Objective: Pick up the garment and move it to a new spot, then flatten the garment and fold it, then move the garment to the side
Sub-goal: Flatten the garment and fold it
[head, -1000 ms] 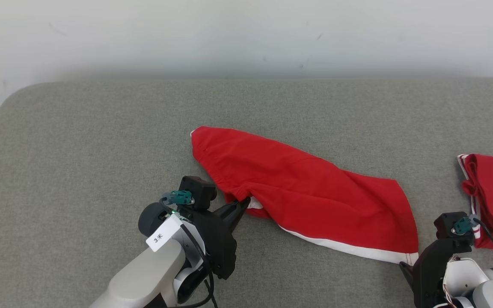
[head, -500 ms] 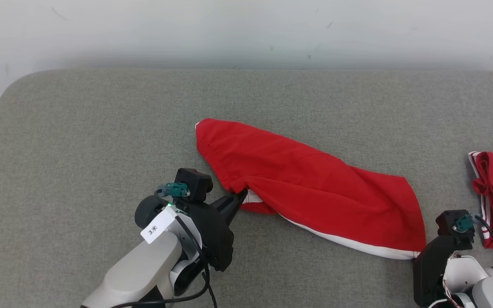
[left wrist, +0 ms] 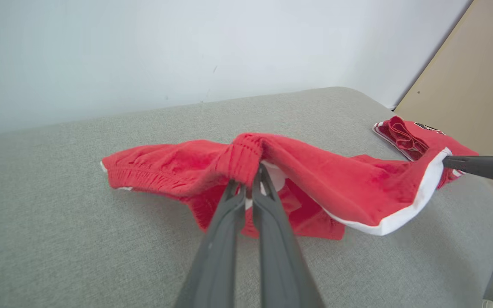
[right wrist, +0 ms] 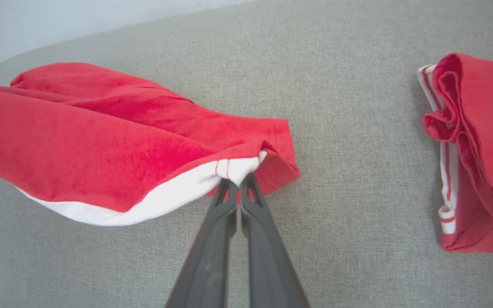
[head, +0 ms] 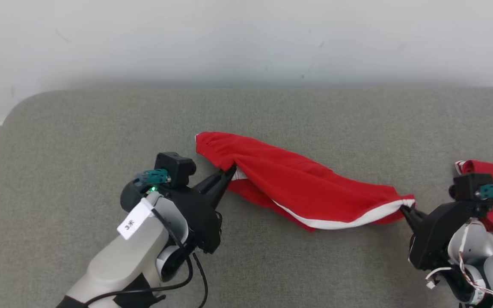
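Garment (head: pixel 298 188), red with a white band along the hem, is stretched between the 2 end effectors above the near middle of the grey worktop (head: pixel 101 128). The left end effector (head: pixel 229 171) is closed tight on the gathered elastic waistband and holds this end raised. The right end effector (head: pixel 402 208) is also closed, and it pinches the white hem corner at the opposite end. Between both grips the cloth sags, and its lower folds touch the worktop. At the right, just beside the right end effector, 1 folded red piece of clothing (right wrist: pixel 477 141) with white stripes lies flat, apart from the held one. Behind the far edge of the worktop stands a pale wall (head: pixel 246 38).
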Motion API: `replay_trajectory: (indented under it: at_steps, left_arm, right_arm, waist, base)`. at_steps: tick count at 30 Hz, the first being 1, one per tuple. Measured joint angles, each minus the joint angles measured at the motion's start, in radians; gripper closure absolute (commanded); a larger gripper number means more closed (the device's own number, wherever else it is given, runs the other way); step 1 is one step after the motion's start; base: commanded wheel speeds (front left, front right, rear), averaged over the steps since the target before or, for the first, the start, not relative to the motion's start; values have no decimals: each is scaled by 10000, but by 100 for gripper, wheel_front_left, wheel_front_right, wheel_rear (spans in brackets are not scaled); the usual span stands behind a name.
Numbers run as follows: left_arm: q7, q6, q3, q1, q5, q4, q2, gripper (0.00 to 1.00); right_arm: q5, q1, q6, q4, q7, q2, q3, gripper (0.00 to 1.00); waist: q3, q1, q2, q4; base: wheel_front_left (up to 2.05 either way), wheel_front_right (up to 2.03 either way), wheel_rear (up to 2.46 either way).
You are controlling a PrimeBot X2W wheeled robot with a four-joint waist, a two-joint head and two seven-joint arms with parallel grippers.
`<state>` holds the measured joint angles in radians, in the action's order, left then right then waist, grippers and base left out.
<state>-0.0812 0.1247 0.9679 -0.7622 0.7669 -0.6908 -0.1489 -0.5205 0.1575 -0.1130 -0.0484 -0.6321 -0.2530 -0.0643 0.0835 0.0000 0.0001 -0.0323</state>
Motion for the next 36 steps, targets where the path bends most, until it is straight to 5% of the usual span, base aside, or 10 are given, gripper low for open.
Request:
replay_trajectory:
  at_steps: [5,14,17,22,26,30,36]
  left_arm:
    - [-88,0,-61,16,-4,405,-297,100]
    - [-966,-12,-1072,1049,871,4428,-1406,100]
    - [-731,-56,-1164,1104,1035,5461,-1680,100]
    - [40,-468,-1292,1130,1296,5490,-1998,100]
    - [863,-648,-1191,624,1440,4470,-1841,100]
    - [1174,-966,-1641,-579,1607,3350,-1358,100]
    - [575,-809,-2510,-3404,1250,3609,-594,100]
  right_arm:
    - [-458,-103,69,882,286,98,418,100]
    - [-2905,-943,219,5012,1020,882,2322,100]
    - [-3035,-305,153,5425,1218,918,2763,100]
    - [-3018,964,73,4190,1179,974,2416,100]
    - [-2704,2063,58,1902,1043,1269,1467,100]
    - [-2029,4829,-15,-470,1758,1436,1313,100]
    - [-1987,7650,238,-435,2941,1154,1802,100]
  waist:
    - [-397,0,0,-74]
    - [-1333,-1,-1,-190]
    - [-1406,-2,-1,-222]
    - [-1229,-1,-1,-357]
    - [-916,0,0,-498]
    - [-490,3,1,-680]
    - [158,3,0,-906]
  base:
    - [0,0,0]
    - [0,0,0]
    - [0,0,0]
    - [0,0,0]
    - [0,0,0]
    - [0,0,0]
    - [0,0,0]
